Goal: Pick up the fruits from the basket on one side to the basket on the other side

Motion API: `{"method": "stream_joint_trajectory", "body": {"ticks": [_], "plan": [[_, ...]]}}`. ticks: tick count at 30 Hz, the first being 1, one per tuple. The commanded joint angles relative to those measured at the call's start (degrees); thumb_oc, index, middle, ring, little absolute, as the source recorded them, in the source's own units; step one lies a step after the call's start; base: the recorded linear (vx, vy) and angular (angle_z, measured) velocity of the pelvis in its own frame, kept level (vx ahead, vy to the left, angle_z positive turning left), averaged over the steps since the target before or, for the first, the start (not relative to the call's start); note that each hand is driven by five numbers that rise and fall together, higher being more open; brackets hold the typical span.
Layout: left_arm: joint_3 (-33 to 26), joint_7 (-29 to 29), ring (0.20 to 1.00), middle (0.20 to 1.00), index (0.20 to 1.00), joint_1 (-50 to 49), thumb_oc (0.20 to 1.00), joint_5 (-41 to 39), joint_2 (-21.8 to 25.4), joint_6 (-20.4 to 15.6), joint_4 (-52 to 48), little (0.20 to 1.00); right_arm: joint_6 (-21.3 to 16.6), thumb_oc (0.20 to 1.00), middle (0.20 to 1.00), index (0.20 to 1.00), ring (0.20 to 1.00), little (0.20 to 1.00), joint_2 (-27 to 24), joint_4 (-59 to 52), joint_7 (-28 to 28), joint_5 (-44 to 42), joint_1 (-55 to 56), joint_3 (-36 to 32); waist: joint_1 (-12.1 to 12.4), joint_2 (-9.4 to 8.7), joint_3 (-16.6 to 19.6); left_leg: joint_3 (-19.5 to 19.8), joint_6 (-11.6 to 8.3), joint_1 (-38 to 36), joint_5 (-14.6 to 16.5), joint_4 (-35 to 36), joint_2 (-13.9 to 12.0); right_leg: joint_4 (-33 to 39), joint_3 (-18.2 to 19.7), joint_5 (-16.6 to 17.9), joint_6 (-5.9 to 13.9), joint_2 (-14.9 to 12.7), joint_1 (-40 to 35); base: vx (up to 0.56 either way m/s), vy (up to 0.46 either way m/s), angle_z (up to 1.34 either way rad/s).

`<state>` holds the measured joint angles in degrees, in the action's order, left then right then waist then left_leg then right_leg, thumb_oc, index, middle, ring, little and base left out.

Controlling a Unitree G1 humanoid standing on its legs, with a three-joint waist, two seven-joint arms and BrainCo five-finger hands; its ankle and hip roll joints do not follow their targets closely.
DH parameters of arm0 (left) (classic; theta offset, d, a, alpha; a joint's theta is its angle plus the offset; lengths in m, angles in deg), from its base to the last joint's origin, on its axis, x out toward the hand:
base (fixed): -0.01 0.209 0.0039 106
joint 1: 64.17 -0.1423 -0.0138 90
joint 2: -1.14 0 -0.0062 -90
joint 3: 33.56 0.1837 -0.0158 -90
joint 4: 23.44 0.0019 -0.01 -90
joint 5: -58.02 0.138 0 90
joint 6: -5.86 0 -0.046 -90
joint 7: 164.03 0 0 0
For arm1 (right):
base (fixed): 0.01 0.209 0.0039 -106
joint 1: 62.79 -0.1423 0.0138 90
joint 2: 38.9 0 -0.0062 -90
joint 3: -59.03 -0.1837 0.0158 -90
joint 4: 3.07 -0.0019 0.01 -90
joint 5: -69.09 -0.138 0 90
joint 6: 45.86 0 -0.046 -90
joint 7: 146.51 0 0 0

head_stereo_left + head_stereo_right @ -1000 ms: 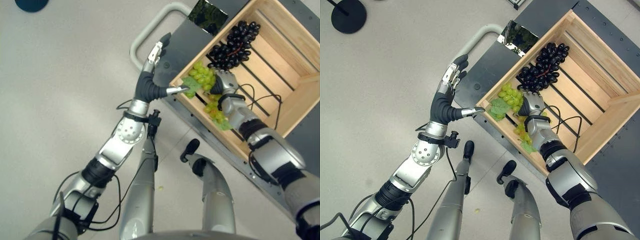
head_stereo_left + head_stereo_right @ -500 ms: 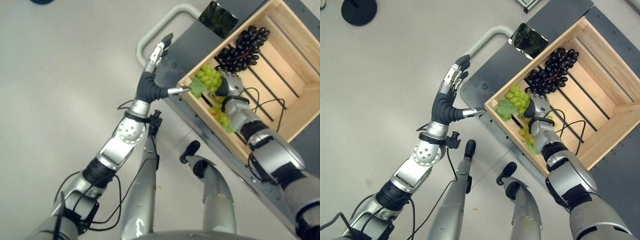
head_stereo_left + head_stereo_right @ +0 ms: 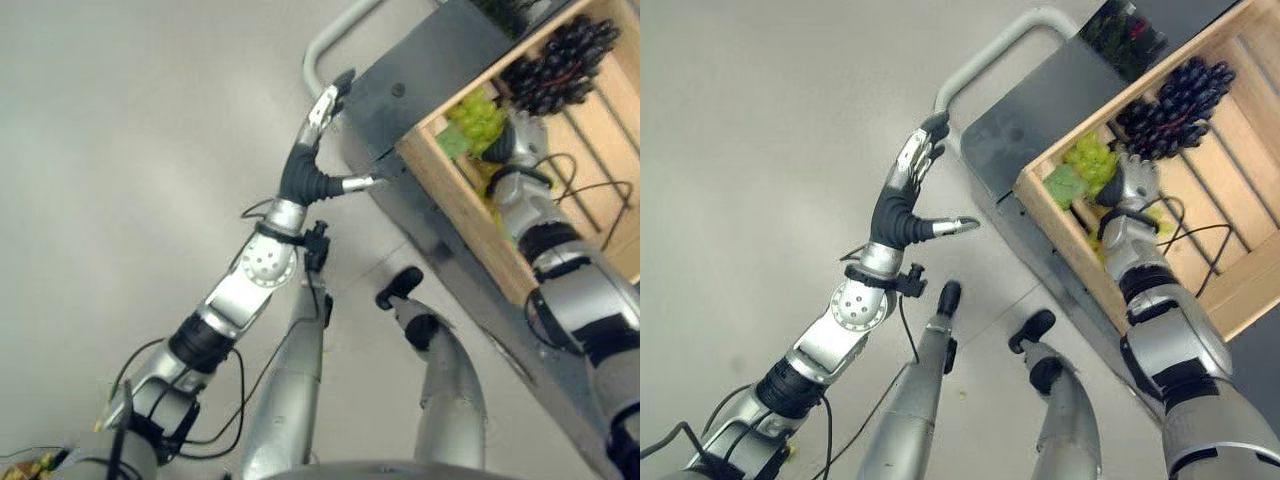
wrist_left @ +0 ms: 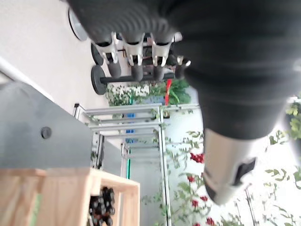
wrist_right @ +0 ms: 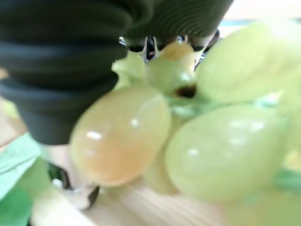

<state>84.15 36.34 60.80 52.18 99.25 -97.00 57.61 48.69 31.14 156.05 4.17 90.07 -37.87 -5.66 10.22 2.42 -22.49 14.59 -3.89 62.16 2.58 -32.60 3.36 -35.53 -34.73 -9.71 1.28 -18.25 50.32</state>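
Here right robot hand (image 3: 1127, 187) is open at green grapes (image 5: 188, 132); left robot hand (image 3: 908, 195) spread, beside wooden crate (image 3: 1230, 290).

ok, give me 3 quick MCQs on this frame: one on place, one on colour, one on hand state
1. Where is the right robot hand?
A. inside the wooden crate, at the green grapes
B. on the grey cart handle
C. down on the floor

2. What colour is the grape bunch deeper in the crate?
A. red
B. dark purple-black
C. yellow

3. How is the left robot hand held?
A. curled round the cart handle
C. pinching a leaf
B. open, fingers straight, holding nothing

Answers:
1 A, its fingers reach over the crate's rim beside the green bunch.
2 B, the far bunch is near black against the pale wood.
3 B, it stands in the air near the cart, touching nothing.
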Motion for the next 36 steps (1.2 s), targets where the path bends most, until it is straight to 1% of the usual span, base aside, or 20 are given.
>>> {"method": "stream_joint_trajectory", "body": {"ticks": [1, 2, 7, 8, 15, 22, 23, 29, 30, 31, 36], "plan": [[-0.8, 0.5, 1.0, 1.0, 1.0, 1.9, 1.0, -1.0, 0.4, -3.2, -8.0, 1.0, 0.3, 1.0, 1.0, 1.0, 1.0, 1.0, 9.7, 9.7, 12.0, -2.3, 7.1, 3.8, 4.9, 4.27, -7.3, -3.9, 1.12, 0.1, -1.2, 2.7, 1.7, 1.4, 2.4, 1.8, 7.61, -1.0, 0.1, 0.03, 0.042, 0.55], [-0.6, 0.5, 1.0, 1.0, 1.0, 2.0, 1.0, -1.1, 0.4, -3.3, -8.1, 1.0, 0.2, 1.0, 1.0, 1.0, 1.0, 1.0, 9.1, 9.7, 11.9, -2.2, 7.0, 3.8, 5.1, 4.74, -7.3, -3.9, 1.15, 0.8, -1.2, 2.2, 1.8, 0.6, 2.3, 1.6, 7.62, -1.3, 0.9, 0.02, 0.037, 0.55], [-0.4, 0.3, 1.0, 1.0, 1.0, 1.4, 1.0, -1.3, 0.3, -3.4, -8.1, 1.0, 0.2, 1.0, 1.0, 1.0, 1.0, 1.0, 8.6, 9.8, 12.2, -1.4, 7.3, 3.8, 5.3, 5.33, -7.3, -4.3, 1.21, 1.6, -1.2, 1.8, 1.8, 0.1, 2.4, 1.5, 7.58, -1.7, 1.7, 0.0, 0.017, 0.08], [-0.2, 0.3, 1.0, 1.0, 1.0, 1.3, 1.0, -1.4, 0.3, -3.5, -8.0, 1.0, 0.2, 0.2, 0.2, 0.2, 0.2, 0.2, 8.7, 9.7, 12.0, -1.1, 7.3, 3.8, 5.3, 5.31, -7.3, -4.4, 1.25, 1.4, -1.3, 1.8, 1.7, 0.1, 2.5, 1.5, 7.55, -1.7, 1.6, 0.0, 0.013, -0.04], [0.1, 0.1, 1.0, 1.0, 1.0, 1.3, 1.0, -1.8, 1.0, -4.0, -7.9, 1.0, -0.3, 0.2, 0.2, 0.2, 0.2, 0.2, 8.5, 8.4, 11.9, -1.3, 9.3, 3.1, 4.8, 5.42, -7.3, -5.5, 1.48, -1.7, -1.2, 3.2, 1.4, 1.5, 3.1, 2.0, 7.48, -1.9, -0.6, 0.0, 0.007, -0.06], [1.4, -0.8, 1.0, 1.0, 1.0, 1.7, 1.0, -2.2, 0.9, -4.2, -7.5, 1.0, -1.0, 0.2, 0.2, 0.2, 0.2, 0.2, 5.9, 8.0, 12.0, -1.0, 9.8, 2.8, 4.2, 6.22, -7.3, -6.1, 1.75, -3.9, -0.7, 3.4, 1.4, 1.0, 4.2, 1.5, 7.46, -2.3, -1.8, -0.01, 0.015, 0.05], [1.6, -0.4, 1.0, 1.0, 1.0, 2.0, 1.0, -1.7, 0.5, -3.9, -7.6, 1.0, -0.5, 0.2, 0.2, 0.2, 0.2, 0.2, 8.6, 8.0, 10.7, 0.2, 10.9, 2.6, 4.0, 6.62, -7.3, -6.5, 1.83, -4.3, -0.7, 3.6, 1.5, 1.1, 4.6, 1.5, 7.49, -2.3, -1.9, 0.0, 0.012, -0.06], [1.8, -0.3, 1.0, 1.0, 1.0, 2.1, 1.0, -1.4, 0.4, -3.7, -7.2, 1.0, -0.8, 0.2, 0.2, 0.2, 0.2, 0.2, 9.8, 7.7, 10.0, -0.7, 11.6, 1.3, 3.4, 6.42, -7.3, -7.0, 1.89, -5.6, -0.9, 4.6, 1.2, 1.7, 5.1, 1.7, 7.51, -2.2, -2.6, 0.0, -0.002, -0.04], [1.7, -0.4, 1.0, 1.0, 1.0, 2.0, 1.0, -1.3, 0.5, -3.7, -7.2, 1.0, -1.0, 0.2, 0.2, 0.2, 0.2, 0.2, 10.1, 7.4, 9.7, -1.4, 11.6, 0.9, 3.3, 6.37, -7.3, -7.1, 1.89, -6.1, -1.0, 5.0, 1.2, 2.0, 5.1, 1.8, 7.55, -2.2, -3.0, 0.0, -0.025, -0.03], [1.5, -0.5, 1.0, 1.0, 1.0, 1.5, 1.0, -1.5, 0.6, -3.7, -6.7, 1.0, -2.0, 0.2, 0.2, 0.2, 0.2, 0.2, 11.0, 6.0, 8.4, -4.4, 11.5, -0.8, 2.9, 6.0, -7.3, -7.6, 1.83, -7.9, -1.3, 6.3, 0.8, 2.8, 5.3, 2.1, 7.62, -2.0, -4.1, 0.0, 0.0, 0.0], [0.2, -0.7, 1.0, 1.0, 1.0, -1.0, 1.0, -2.0, 1.6, -4.2, -6.2, 1.0, -5.1, 0.2, 0.2, 0.2, 0.2, 0.2, 12.0, 1.3, 4.7, -11.8, 13.7, -4.6, 1.2, 4.3, -7.3, -9.5, 1.96, -14.0, -1.4, 9.0, 0.2, 5.4, 6.0, 3.3, 7.87, -1.5, -9.0, 0.0, -0.013, -0.03]]}}
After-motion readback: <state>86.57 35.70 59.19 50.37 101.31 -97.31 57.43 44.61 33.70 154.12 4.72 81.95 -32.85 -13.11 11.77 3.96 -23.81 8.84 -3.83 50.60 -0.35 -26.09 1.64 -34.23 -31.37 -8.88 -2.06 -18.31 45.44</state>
